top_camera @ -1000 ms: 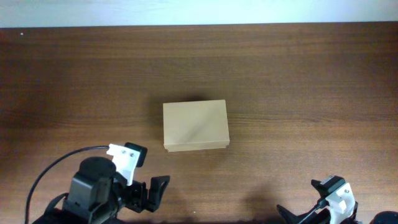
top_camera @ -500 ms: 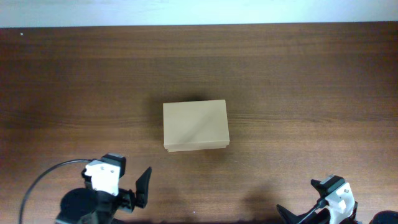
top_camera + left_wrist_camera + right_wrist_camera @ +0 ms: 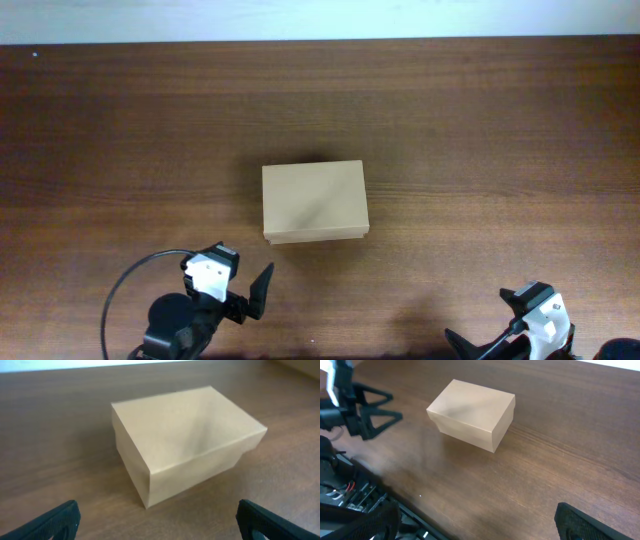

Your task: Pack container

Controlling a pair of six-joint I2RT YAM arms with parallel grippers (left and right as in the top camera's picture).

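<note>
The left hand (image 3: pixel 160 524) stands spread wide and holds nothing, close in front of the container (image 3: pixel 314 202). The right hand (image 3: pixel 477 527) is just as wide and empty, well off to the box's right. The tan cardboard box sits with its lid shut in the middle of the dark wood-grain counter (image 3: pixel 480 120), touching neither hand. A pale strip of wall (image 3: pixel 320 18) runs along the far side. From overhead, the near edge cuts off both hands, so only part of each shows.
</note>
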